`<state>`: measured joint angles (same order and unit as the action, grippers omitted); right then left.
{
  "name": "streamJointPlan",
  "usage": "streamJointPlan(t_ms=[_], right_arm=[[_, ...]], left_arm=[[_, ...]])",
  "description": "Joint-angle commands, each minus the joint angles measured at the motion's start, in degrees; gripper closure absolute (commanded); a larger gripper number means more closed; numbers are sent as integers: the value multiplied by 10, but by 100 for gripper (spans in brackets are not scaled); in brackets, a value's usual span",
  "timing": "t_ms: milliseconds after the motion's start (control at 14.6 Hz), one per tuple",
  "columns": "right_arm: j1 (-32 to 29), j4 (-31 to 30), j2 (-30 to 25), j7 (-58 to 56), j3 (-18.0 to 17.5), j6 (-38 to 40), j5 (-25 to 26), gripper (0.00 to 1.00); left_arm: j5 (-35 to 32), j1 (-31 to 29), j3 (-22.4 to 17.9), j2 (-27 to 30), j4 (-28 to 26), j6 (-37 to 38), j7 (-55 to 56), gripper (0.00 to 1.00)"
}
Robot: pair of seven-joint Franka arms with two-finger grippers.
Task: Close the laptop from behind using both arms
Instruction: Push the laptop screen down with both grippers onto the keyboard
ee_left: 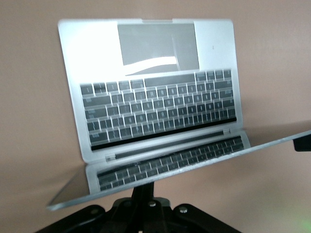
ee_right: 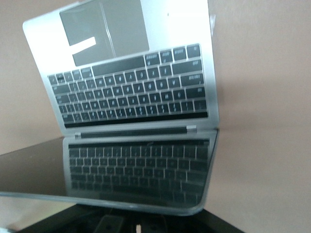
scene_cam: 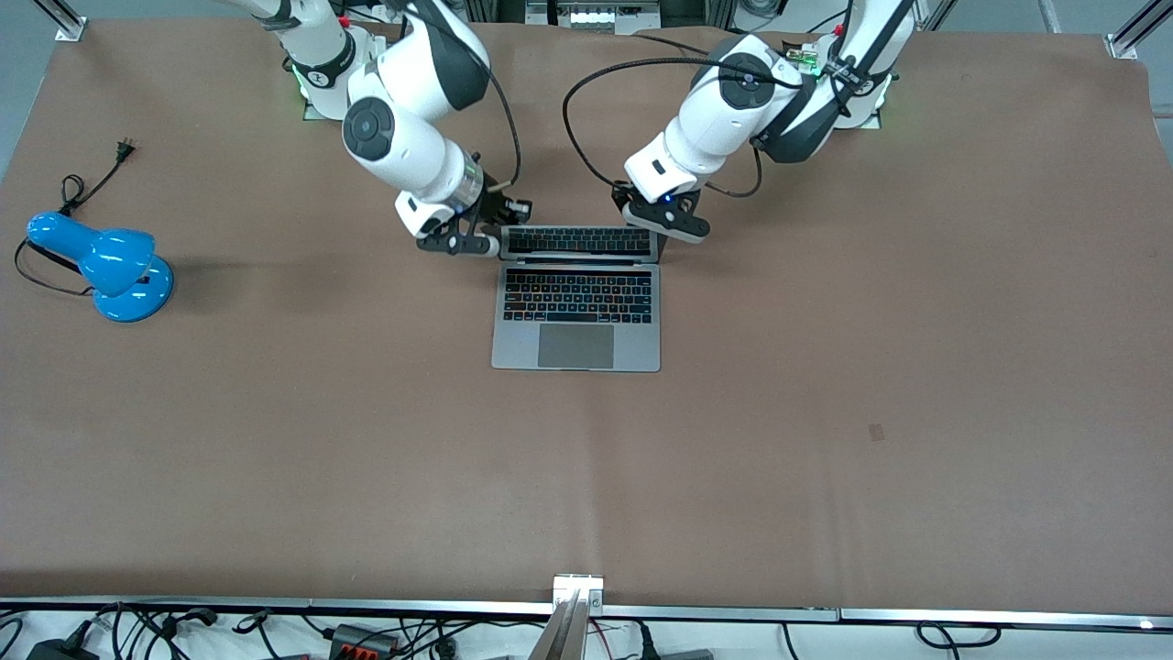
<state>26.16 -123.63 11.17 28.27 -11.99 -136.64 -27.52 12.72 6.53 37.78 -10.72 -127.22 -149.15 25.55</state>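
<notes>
The laptop [scene_cam: 575, 312] lies open in the middle of the table, its lid leaning forward over the keyboard so the black screen mirrors the keys. It also shows in the left wrist view [ee_left: 155, 97] and the right wrist view [ee_right: 131, 87]. My left gripper [scene_cam: 664, 220] is at the back of the lid's corner toward the left arm's end. In the left wrist view its fingers [ee_left: 141, 189] are shut together and touch the lid's top edge. My right gripper [scene_cam: 463, 240] is at the lid's other corner.
A blue desk lamp [scene_cam: 110, 266] stands near the right arm's end of the table, its black cord and plug [scene_cam: 92, 179] trailing toward the robots. The table top is brown [scene_cam: 825, 412]. Cables lie under the table's near edge.
</notes>
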Motion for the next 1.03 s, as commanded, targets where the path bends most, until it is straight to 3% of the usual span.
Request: streamJointPlan(t_ms=[0,274,958], right_arm=[[-15,48,49,-9,0,-3,12,100],[-27,92,100,-8,2,-4,41,100],[-30,134,191,-9,4,-56,80,100]], left_arm=[[-35,0,-10,-42,46,0,-2,99],[-90,0,-32,-100,100,0,0,99],[-133,10,-70,-254,224,-1,-1,99]])
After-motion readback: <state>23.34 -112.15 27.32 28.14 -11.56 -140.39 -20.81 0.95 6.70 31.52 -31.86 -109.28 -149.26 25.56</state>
